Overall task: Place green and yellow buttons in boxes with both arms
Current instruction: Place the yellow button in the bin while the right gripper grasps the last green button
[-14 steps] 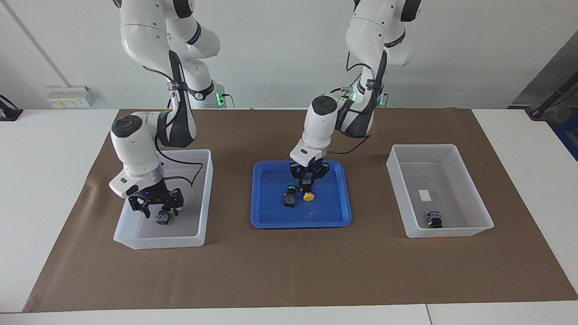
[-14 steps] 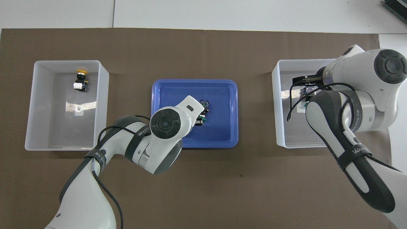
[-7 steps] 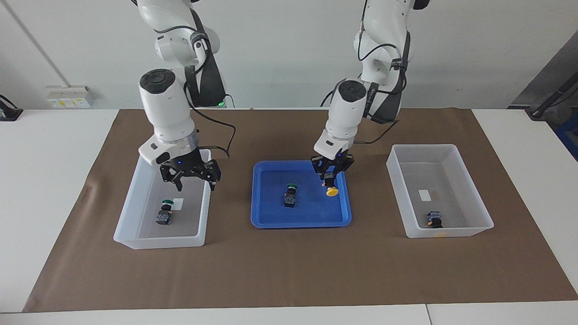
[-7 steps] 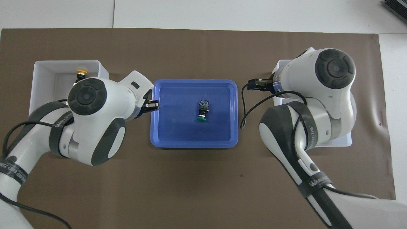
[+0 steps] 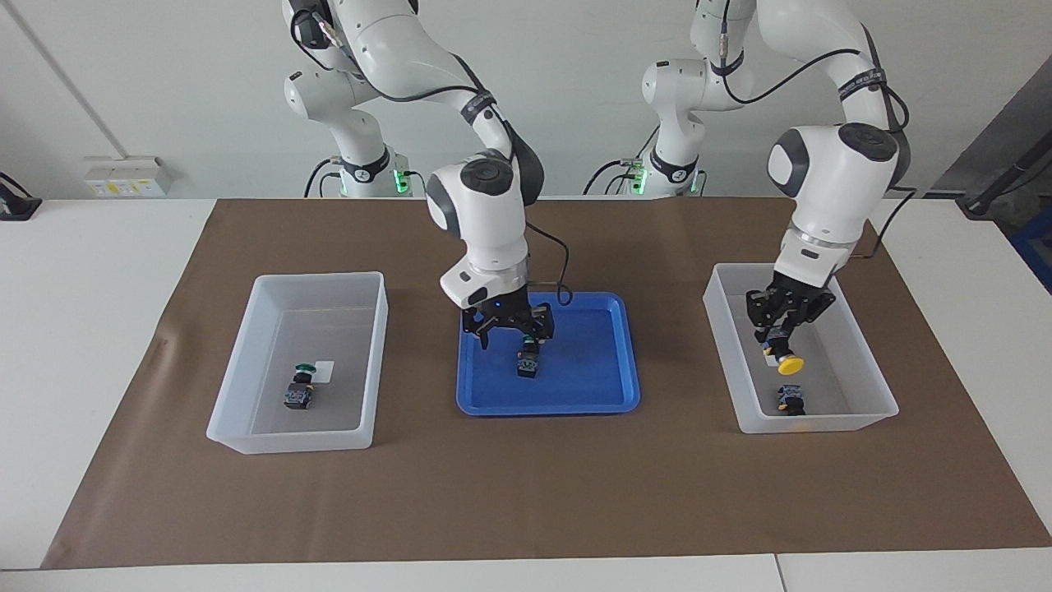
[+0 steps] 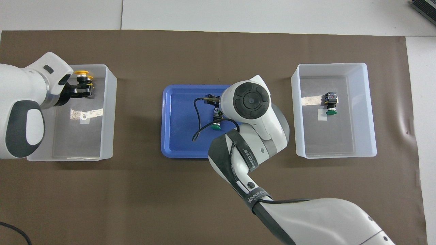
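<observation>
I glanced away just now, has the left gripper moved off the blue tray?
Yes. The left gripper, shut on a yellow button, now hangs over the box at the left arm's end, no longer over the blue tray.

Blue tray (image 5: 625,362); brown mat (image 5: 526,493) on white tabletop (image 5: 82,271). Translucent white boxes (image 5: 362,362). Green-capped button (image 5: 301,386), yellow-capped button (image 5: 785,355). Black pincers.

Two high cameras, half a turn apart

One looks across the tabletop (image 5: 99,271) at the robots from well back, taking in both arm bases and the wall. The other looks steeply down from above the robots' end. Both share the brown mat (image 5: 526,477) (image 6: 218,51), the blue tray (image 5: 575,403) (image 6: 177,149) and both boxes (image 5: 238,436) (image 5: 822,423).
</observation>
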You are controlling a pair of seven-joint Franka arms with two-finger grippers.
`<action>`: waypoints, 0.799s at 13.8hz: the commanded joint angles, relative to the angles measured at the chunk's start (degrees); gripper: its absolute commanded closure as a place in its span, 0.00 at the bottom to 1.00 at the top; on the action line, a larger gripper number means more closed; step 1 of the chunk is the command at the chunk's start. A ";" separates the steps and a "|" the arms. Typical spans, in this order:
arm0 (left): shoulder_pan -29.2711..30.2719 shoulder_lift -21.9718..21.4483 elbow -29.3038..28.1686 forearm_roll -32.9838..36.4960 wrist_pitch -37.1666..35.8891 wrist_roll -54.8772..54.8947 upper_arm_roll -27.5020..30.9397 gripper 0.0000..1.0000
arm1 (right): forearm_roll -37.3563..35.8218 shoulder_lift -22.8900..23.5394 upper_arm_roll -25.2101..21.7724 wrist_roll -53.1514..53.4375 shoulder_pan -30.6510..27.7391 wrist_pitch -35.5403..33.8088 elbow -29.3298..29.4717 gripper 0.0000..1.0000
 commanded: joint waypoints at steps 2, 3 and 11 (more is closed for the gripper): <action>6.32 0.71 -2.88 0.76 6.09 10.87 -0.95 1.00 | 0.04 4.76 0.03 1.50 1.02 4.65 2.53 0.00; 7.73 1.41 -3.24 0.76 7.41 12.91 -0.95 1.00 | -0.05 5.55 -0.06 1.24 1.11 4.92 2.52 0.00; 9.33 10.98 -2.10 0.85 16.29 17.94 -0.95 1.00 | -0.66 4.07 -0.06 -3.68 1.99 0.62 -1.69 0.26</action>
